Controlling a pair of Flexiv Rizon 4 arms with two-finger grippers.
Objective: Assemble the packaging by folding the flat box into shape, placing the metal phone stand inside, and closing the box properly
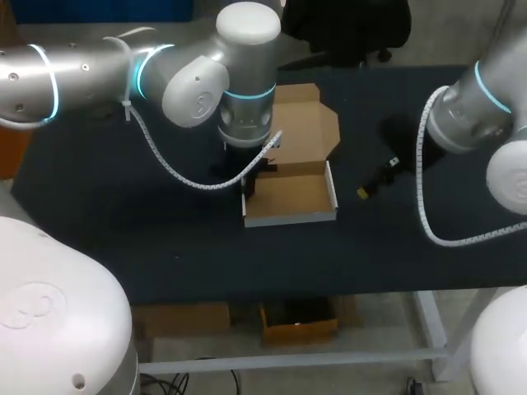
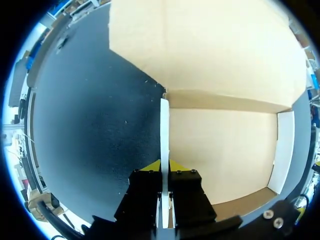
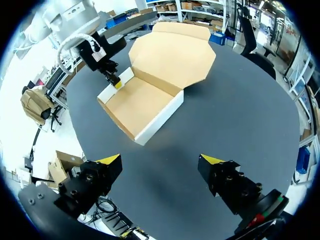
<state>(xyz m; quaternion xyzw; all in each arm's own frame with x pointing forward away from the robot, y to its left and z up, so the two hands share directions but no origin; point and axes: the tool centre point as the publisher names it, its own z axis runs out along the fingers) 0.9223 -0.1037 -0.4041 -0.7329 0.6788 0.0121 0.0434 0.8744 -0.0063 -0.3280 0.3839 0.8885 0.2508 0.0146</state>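
On the table, lid-open box, side wall pinched in left gripper; right gripper wide apart

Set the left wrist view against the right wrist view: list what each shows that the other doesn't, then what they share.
Only the left wrist view: close up, the left gripper shut on the side wall of the box, one finger on each face. Only the right wrist view: a clear view of the right gripper, open over bare table and apart from the box, plus the whole outline of the lid, laid open. Both: the cardboard box, its open lid, and the left gripper at that side wall.
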